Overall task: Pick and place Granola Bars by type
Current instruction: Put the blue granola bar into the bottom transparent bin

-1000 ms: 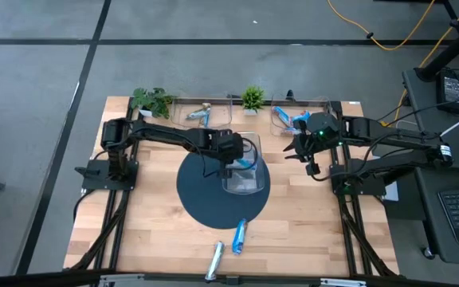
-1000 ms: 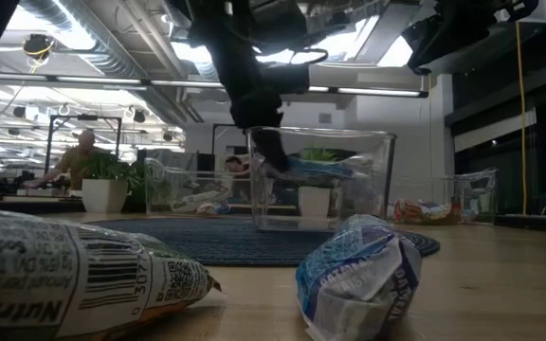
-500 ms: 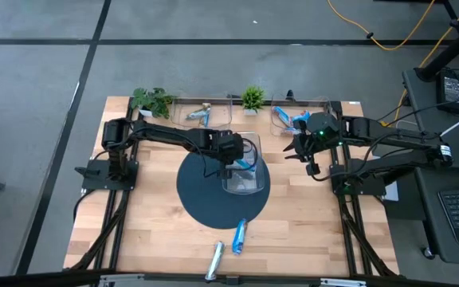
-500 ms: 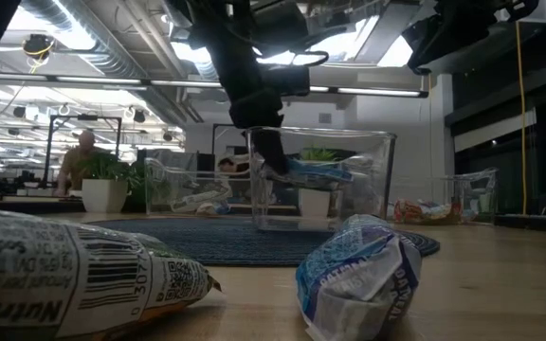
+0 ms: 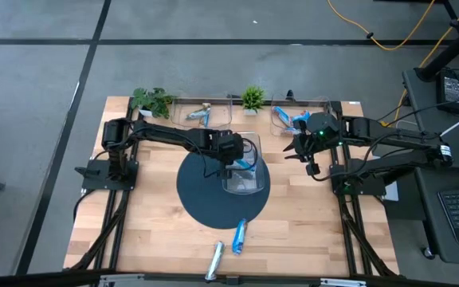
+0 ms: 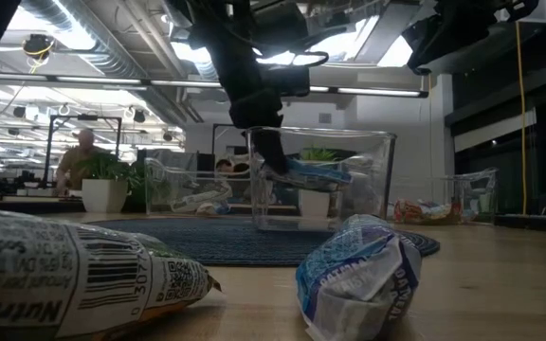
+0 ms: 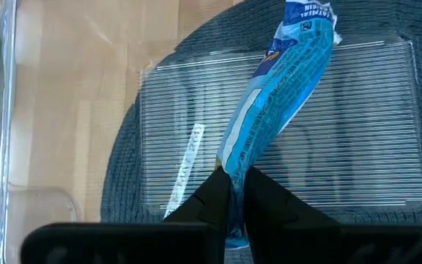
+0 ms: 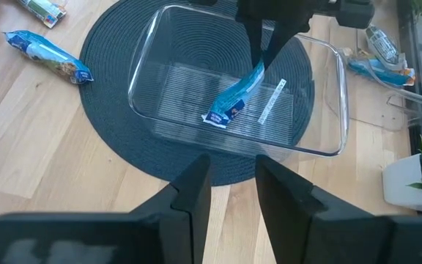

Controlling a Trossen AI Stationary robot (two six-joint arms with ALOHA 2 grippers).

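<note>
Left gripper [image 7: 231,192] inside clear bin [image 5: 255,185] on round dark mat [image 5: 194,195], fingers narrow, pinching end of blue bar [image 7: 277,103]; bar hangs tilted above bin floor. Right gripper [image 8: 231,192] raised near table's right rear, fingers parted a little, nothing between them. On bare wood near front edge: second blue bar [image 5: 240,235] and silvery bar [image 5: 216,260], close together. More bars in rear bins [image 5: 200,113] beside potted plant [image 5: 253,98]. Person [image 6: 81,156] in room behind.
</note>
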